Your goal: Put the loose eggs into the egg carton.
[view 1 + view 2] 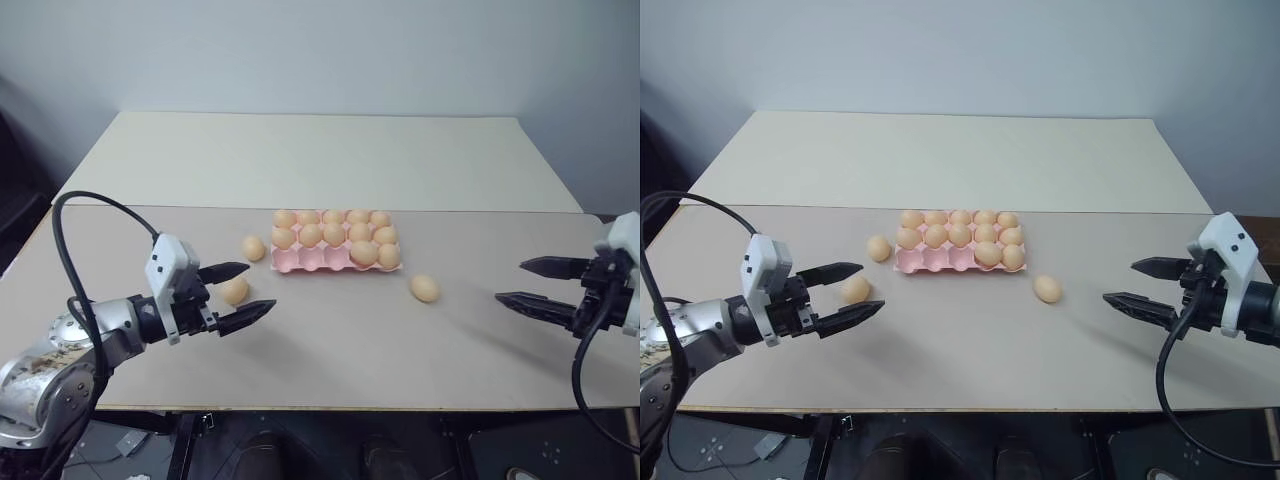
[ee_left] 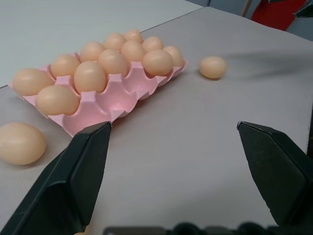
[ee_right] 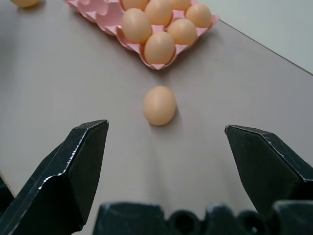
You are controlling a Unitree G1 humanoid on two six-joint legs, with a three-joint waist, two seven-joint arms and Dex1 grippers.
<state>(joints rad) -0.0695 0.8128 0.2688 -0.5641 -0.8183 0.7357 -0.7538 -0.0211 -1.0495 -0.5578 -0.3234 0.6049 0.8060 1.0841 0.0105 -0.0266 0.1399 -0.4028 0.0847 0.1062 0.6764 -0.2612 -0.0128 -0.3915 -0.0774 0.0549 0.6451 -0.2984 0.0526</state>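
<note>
While both end effectors are hovering spread and empty over the tabletop (image 1: pixel 330 340), three loose eggs are lying outside the pink egg carton (image 1: pixel 335 258). One egg (image 1: pixel 233 291) is sitting just beyond the left end effector (image 1: pixel 240 293); another (image 1: pixel 425 288) is lying well apart from the right end effector (image 1: pixel 530 284), toward the carton.

Grey-tan desk (image 1: pixel 330 340) with a cream one behind, bearing a pink egg carton (image 1: pixel 312 260) (twelve cups filled, three near ones bare) and three loose eggs (image 1: pixel 424 288) lying close around it.
</note>
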